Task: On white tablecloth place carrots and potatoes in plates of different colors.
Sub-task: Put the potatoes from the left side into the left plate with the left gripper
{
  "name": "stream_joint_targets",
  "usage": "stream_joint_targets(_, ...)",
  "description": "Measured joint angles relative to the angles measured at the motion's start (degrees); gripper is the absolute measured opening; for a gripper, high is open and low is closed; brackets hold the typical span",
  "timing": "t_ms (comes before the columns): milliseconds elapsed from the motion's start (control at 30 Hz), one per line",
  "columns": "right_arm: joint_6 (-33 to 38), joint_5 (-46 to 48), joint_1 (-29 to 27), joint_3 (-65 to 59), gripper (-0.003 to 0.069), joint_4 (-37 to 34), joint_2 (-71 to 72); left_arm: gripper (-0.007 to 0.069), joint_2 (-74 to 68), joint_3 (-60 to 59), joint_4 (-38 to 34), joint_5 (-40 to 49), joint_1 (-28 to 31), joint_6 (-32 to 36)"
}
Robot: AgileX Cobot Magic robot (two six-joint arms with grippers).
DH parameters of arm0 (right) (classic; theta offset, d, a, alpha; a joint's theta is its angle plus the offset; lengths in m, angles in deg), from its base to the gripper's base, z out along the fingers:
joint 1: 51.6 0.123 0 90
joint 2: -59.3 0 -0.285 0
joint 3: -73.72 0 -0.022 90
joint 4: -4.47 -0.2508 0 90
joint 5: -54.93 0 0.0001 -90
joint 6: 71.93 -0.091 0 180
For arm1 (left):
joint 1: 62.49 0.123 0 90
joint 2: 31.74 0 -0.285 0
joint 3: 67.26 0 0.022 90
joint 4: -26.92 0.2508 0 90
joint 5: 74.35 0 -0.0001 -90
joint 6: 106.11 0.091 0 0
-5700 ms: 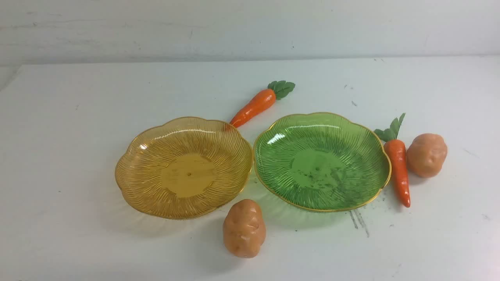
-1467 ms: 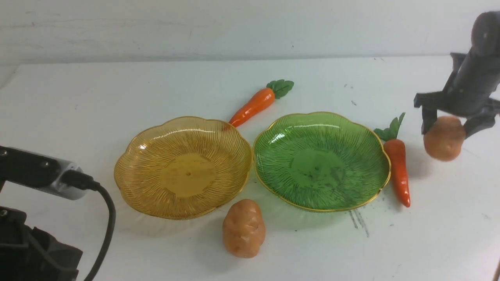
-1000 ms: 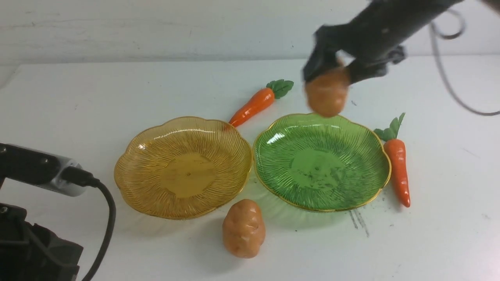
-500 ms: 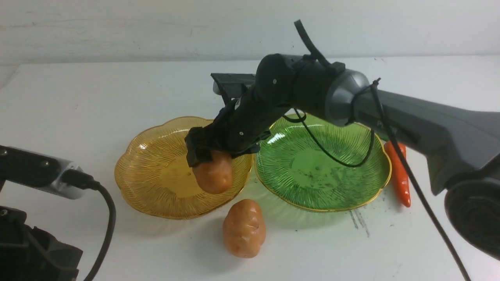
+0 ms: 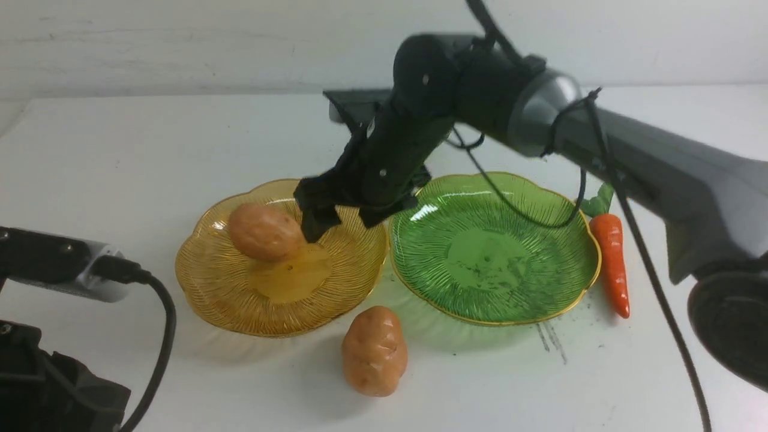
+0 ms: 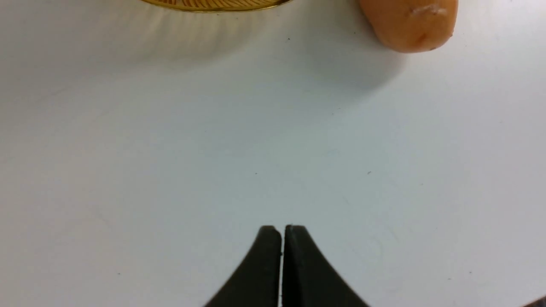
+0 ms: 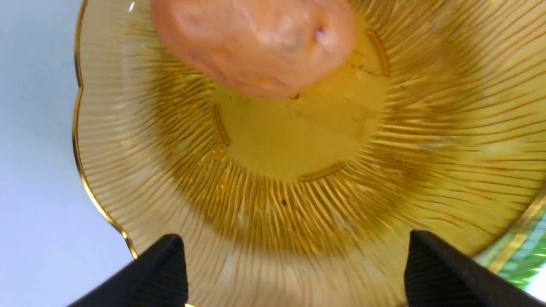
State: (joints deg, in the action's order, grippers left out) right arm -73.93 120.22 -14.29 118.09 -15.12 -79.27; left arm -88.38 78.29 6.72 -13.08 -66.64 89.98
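Since half a second ago the potato (image 5: 264, 231) has left my right gripper (image 5: 341, 222) — it now lies in the amber plate (image 5: 198, 288), and the gripper hangs over that plate, jaws wide apart. A second potato (image 5: 374, 351) sits on the surface (image 5: 120, 150) before both plates, near my left gripper (image 6: 281, 230) — closed on nothing. One carrot (image 5: 611, 258) lies beside the green plate (image 5: 564, 306).

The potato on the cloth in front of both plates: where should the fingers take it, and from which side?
Likely across the potato's narrow middle, from straight above, fingers on its left and right flanks. It looks longer than wide, with bare tablecloth beside both flanks, while the amber plate and green plate sit close behind it.
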Motion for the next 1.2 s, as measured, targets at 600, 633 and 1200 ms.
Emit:
stream_joint_targets(600, 0.9, 6.9, -12.2, -19.1, -0.0015, 17.7, 42.1, -0.0003, -11.9, 6.1, 3.5, -3.5, -16.7, -14.9)
stream_joint_targets(633, 0.9, 7.1, -14.5, -26.0, -0.0016, 18.9, 48.2, -0.0003, -16.5, 8.7, 8.7, -4.5, -23.3, -21.5)
stream_joint_targets(1200, 0.9, 6.5, -23.9, -51.5, -0.0017, 20.0, 79.3, 0.0274, -50.4, 33.3, 25.8, -4.0, -39.0, -42.8)
